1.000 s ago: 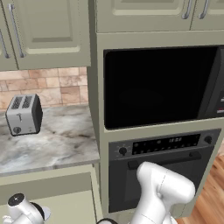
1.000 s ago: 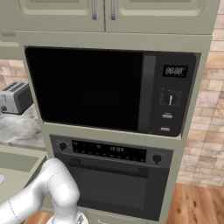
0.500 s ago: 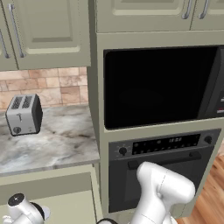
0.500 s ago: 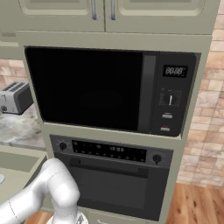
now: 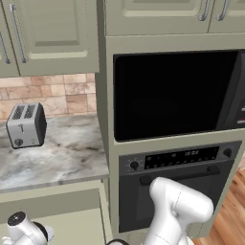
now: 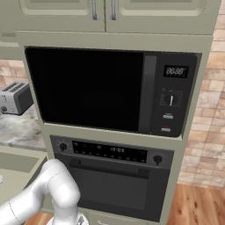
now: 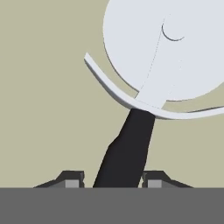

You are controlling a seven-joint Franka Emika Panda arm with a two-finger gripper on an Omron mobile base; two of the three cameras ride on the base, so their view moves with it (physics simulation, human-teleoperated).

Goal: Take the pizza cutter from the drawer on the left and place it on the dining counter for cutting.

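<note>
The pizza cutter (image 7: 144,92) lies on the flat olive drawer floor (image 7: 43,122), bare floor open to either side of its black handle. On the marble counter (image 5: 57,162), a toaster (image 5: 26,125) stands by the brick wall; the oven tower (image 5: 177,143) walls off the right.

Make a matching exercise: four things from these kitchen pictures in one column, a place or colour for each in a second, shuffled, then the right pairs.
Things:
1. toaster
2. microwave
3. oven
4. pizza cutter

Places or colours:
A. directly under the microwave
B. black handle between the fingers
C. on the marble top by the brick wall
D. in the cabinet tower, with a digital clock display

Pairs: 1-C, 2-D, 3-A, 4-B
</note>
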